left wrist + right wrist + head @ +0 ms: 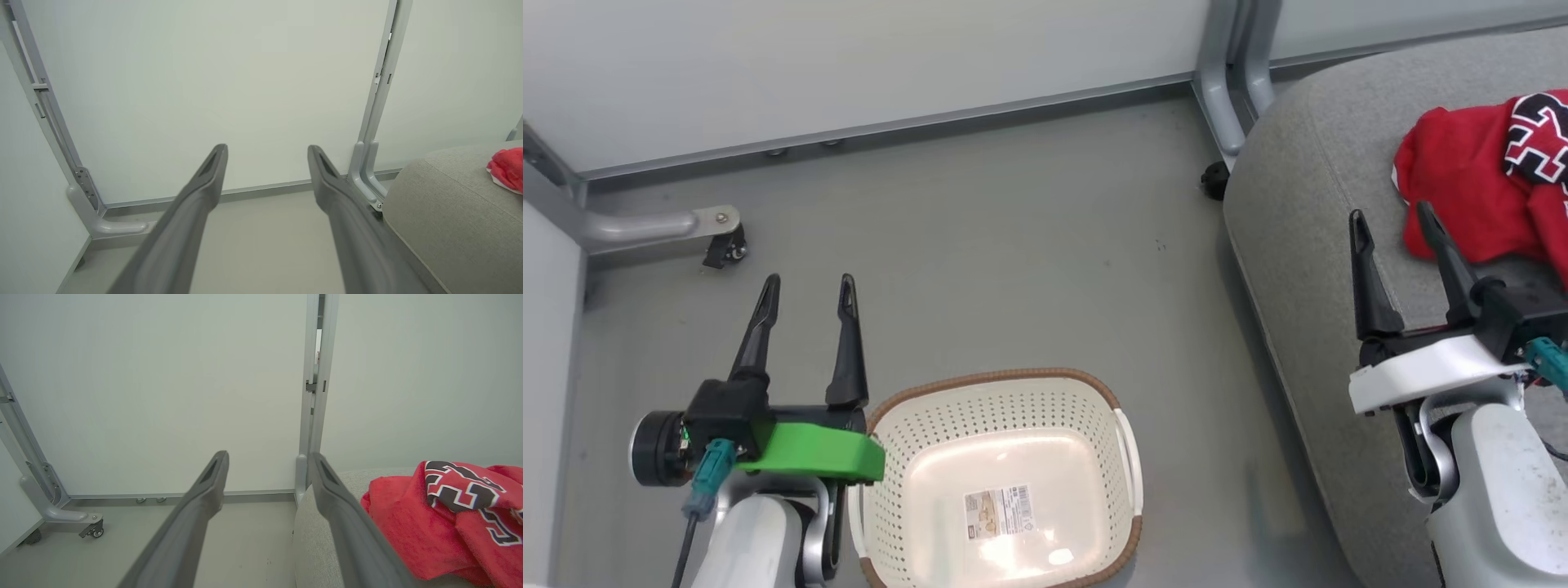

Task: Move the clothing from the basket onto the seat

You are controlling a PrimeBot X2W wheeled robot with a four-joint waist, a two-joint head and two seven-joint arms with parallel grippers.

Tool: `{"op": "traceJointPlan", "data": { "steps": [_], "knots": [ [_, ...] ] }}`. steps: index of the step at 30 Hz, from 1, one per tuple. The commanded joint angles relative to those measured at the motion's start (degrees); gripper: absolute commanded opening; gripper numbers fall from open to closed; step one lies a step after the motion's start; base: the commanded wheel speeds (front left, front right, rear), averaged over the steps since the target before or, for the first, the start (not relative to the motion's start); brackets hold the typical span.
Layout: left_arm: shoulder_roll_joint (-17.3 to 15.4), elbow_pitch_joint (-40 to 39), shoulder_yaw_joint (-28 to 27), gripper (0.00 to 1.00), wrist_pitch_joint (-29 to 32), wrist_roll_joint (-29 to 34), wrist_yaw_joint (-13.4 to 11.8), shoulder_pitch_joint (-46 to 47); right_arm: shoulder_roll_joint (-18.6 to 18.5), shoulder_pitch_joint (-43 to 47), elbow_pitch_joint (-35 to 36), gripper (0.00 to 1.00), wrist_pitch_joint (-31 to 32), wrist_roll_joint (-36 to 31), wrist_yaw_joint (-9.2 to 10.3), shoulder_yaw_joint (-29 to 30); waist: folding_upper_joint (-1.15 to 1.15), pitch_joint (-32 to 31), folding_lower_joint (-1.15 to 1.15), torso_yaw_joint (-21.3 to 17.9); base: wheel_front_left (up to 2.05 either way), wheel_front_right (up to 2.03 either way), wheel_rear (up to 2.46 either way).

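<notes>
The red clothing [1478,184] lies bunched on the grey seat [1307,212] at the right, black-and-white lettering showing on top. It also shows in the right wrist view as red clothing [449,514] on the seat [314,539], and as a red edge of clothing [508,167] on the seat [449,212] in the left wrist view. The cream basket [907,474] stands on the floor at bottom centre, holding just a paper label. My left gripper [809,294] is open beside the basket's left rim. My right gripper [1392,216] is open over the seat, just left of the clothing.
White partition panels on grey frames with caster feet [723,245] close off the back and left. A black caster [1215,180] sits by the seat's far corner. Grey floor [1013,269] stretches between basket, seat and panels.
</notes>
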State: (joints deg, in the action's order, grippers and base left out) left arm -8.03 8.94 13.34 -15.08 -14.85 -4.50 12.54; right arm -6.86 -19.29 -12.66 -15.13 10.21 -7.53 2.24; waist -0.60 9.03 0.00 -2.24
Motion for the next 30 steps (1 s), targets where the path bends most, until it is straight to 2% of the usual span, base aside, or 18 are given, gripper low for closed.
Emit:
{"op": "traceJointPlan", "data": {
  "steps": [1, 12, 30],
  "knots": [
    [0.4, 0.0, -1.5, 1.0, -0.1, 0.3, 0.4, -1.8, 0.3, 1.7, 0.6, 1.0, 0.0, 0.3, 0.08, -0.3, 0.6, -2.5, 0.0, 2.7, 0.0, 0.0, 0.0],
    [2.5, 1.8, -8.1, 1.0, -0.1, 2.8, 2.8, -8.3, 2.3, 9.8, 1.9, 1.0, 0.0, -0.2, 0.08, -1.3, 0.6, -6.7, 0.0, 5.2, 0.0, 0.0, 0.0],
    [4.4, 2.2, -10.6, 1.0, -0.1, 5.6, 6.3, -12.0, 3.9, 19.2, 6.3, 1.0, 0.0, -2.6, 0.08, -0.9, 0.6, -10.2, 0.0, 5.8, 0.0, 0.0, 0.0]
  ]
}}
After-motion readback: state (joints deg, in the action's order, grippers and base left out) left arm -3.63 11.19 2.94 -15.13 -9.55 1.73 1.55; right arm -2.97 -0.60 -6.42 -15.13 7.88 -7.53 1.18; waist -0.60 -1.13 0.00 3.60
